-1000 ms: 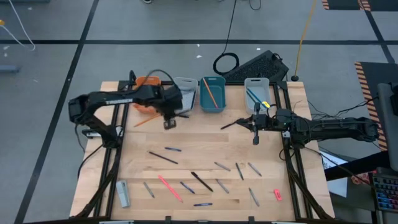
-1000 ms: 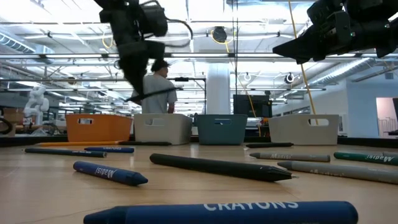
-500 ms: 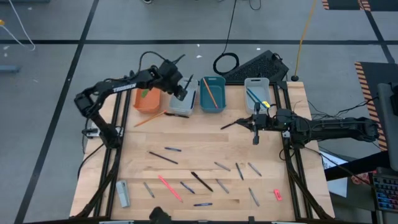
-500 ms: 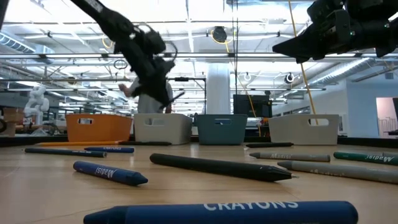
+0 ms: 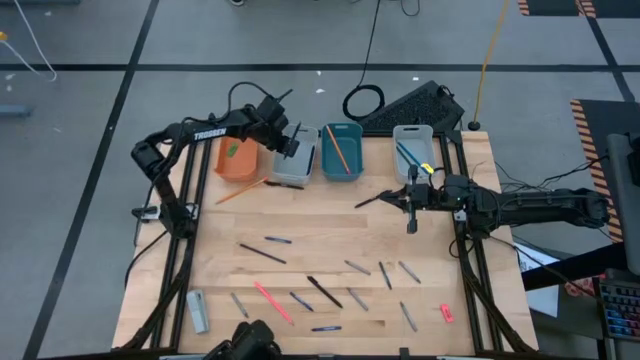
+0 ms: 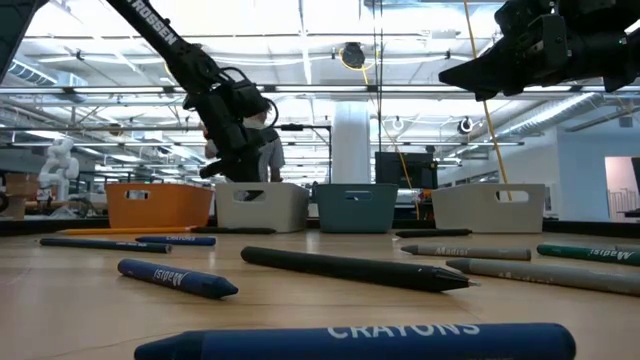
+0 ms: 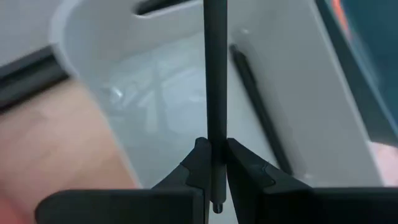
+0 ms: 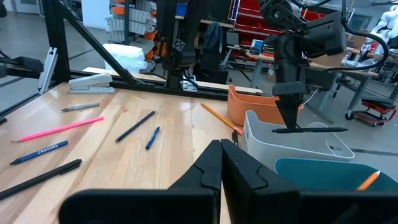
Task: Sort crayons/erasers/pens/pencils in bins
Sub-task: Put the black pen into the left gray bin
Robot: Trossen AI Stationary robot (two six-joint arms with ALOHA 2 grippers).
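Observation:
Four bins stand in a row at the far edge: orange (image 5: 237,160), grey-white (image 5: 297,160), teal (image 5: 342,150) and grey-white (image 5: 412,140). My left gripper (image 5: 287,140) hangs over the left grey-white bin (image 7: 155,93), shut on a dark pen (image 7: 215,74). Another dark pen (image 7: 258,115) lies inside that bin. My right gripper (image 5: 410,205) hovers shut over the table's right part with nothing between its fingers (image 8: 221,152). A pink-red eraser (image 5: 446,313) lies near the front right. Something green (image 5: 233,151) lies in the orange bin. My left gripper pinches the dark pen's shaft (image 7: 215,155) between its two fingers, close to one end, which sticks out a little past them. The fingers (image 8: 290,118) point down from above and lie across the pen. The pen (image 8: 314,130) hangs level, clear above the bin.
Several crayons, pens and pencils lie scattered over the near half of the table (image 5: 320,290). An orange pencil (image 5: 240,192) lies in front of the orange bin. A black pen (image 5: 370,200) lies beside my right gripper. A grey stapler (image 5: 197,310) sits at the near left.
My left gripper has carried the dark pen down and toward the far edge, from above the bare table in front of the bins to over the left grey-white bin. The pen stays pinched and clear of everything.

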